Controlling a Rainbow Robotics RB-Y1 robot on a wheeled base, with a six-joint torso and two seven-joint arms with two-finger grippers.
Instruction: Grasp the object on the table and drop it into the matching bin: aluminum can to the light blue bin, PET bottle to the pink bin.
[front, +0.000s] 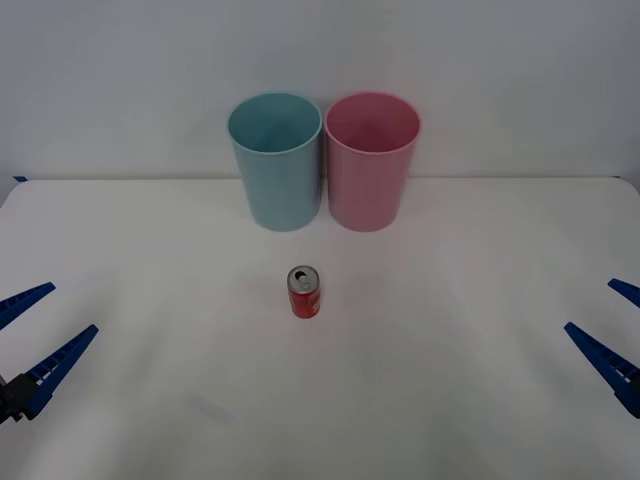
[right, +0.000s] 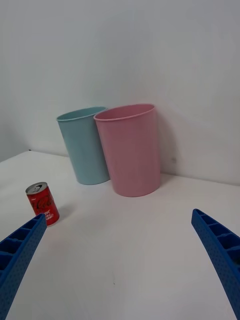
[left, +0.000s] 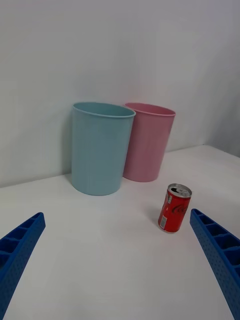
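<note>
Though between open tools (front: 28, 335), can (front: 305, 292) untouched

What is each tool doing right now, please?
Left tool: open, empty, raised at the table's left edge.
Right tool: open, empty, at the right edge.

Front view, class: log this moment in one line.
can: upright, table centre | light blue bin, pink bin: behind, side by side | left pincer, right pincer: open, apart
</note>
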